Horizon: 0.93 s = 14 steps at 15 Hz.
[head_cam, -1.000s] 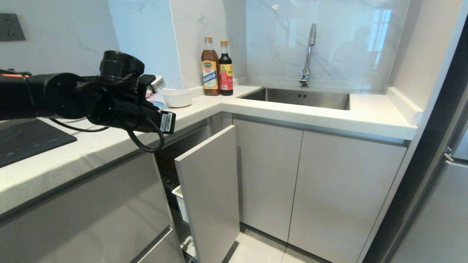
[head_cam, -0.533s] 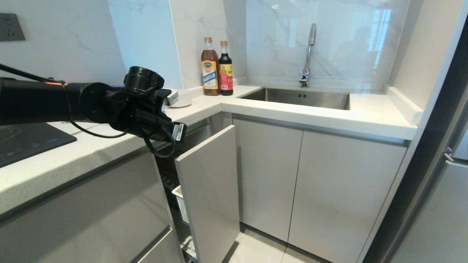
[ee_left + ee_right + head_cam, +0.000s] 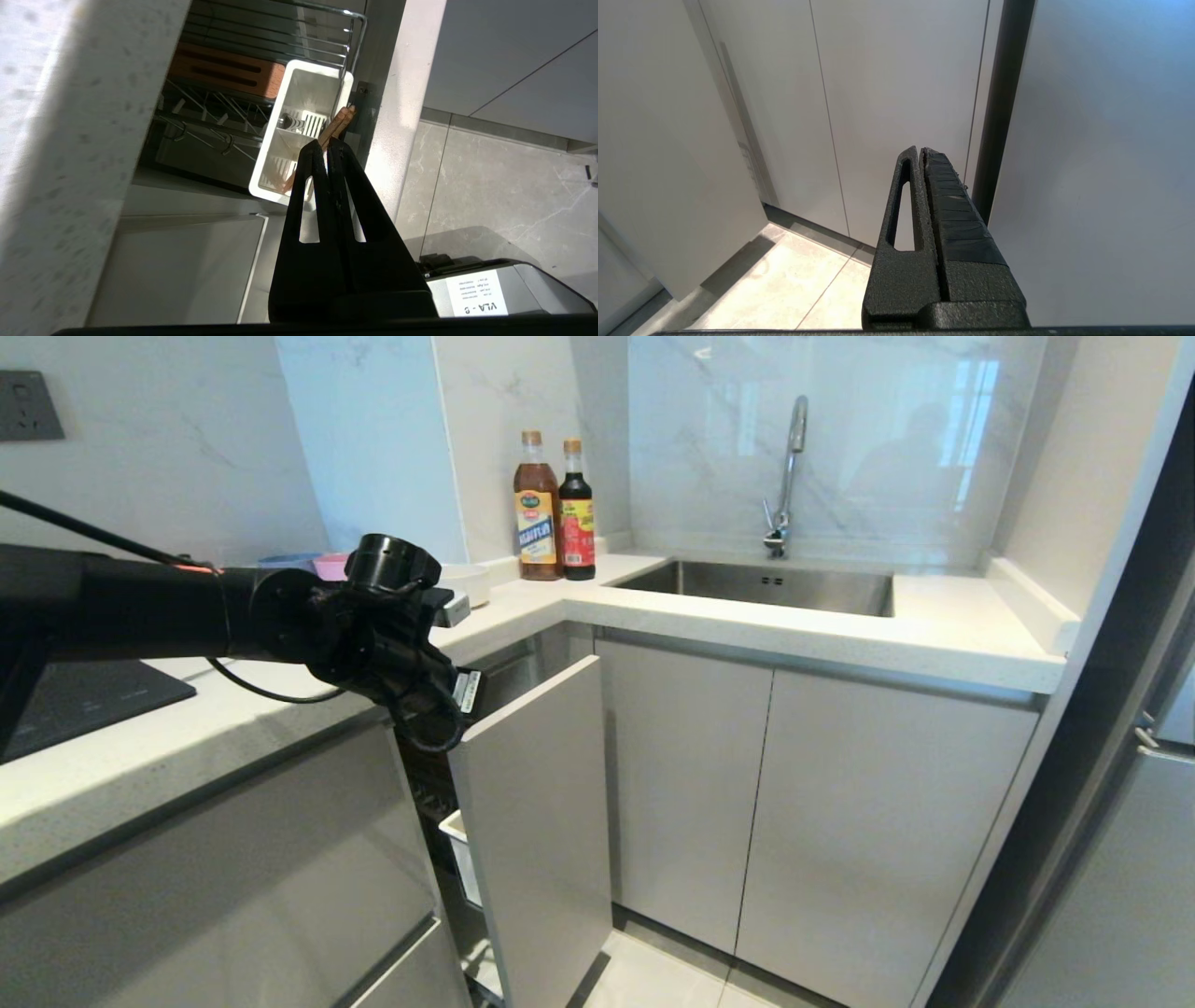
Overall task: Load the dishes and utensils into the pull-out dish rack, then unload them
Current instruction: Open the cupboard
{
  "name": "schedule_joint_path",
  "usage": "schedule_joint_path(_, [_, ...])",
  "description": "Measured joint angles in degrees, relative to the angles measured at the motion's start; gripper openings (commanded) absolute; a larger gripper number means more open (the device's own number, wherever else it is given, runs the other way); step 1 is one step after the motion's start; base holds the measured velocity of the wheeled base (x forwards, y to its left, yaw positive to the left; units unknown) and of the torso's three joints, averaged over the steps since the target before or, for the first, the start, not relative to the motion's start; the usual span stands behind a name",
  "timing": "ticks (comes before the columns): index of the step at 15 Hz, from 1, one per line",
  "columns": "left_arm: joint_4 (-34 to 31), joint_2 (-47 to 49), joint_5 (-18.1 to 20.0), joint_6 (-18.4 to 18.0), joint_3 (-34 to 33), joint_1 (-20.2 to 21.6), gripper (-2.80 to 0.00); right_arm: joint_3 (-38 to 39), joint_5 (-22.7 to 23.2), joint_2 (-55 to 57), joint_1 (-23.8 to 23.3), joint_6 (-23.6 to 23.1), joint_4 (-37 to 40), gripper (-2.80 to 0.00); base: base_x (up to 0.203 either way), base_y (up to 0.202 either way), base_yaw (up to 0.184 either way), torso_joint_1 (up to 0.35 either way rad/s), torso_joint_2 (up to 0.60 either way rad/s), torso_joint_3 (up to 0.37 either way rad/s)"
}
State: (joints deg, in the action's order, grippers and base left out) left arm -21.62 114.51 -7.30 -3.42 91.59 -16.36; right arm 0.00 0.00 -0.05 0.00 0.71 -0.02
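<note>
Beside the countertop (image 3: 653, 616), left tool (image 3: 327, 144) is closed and empty over the rack's white utensil holder (image 3: 299, 93)

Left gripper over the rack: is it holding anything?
No. The left gripper is shut on nothing; the wooden chopsticks are past the fingers, in the white utensil holder.

Countertop (image 3: 747, 630) carries 2 bottles (image 3: 555, 509), bowl (image 3: 467, 581).

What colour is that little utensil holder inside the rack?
White plastic utensil holder, clearest in the left wrist view.
</note>
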Motion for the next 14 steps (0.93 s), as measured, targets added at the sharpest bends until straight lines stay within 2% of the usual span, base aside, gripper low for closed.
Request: schedule_joint_path(14, [0.37,3.29,0.42,0.23,0.15,0.07,-2.80,0.00,0.00,0.00,-0.02,0.00,-0.01,-2.80,0.000,0.000,0.000,0.000,0.00,0.000])
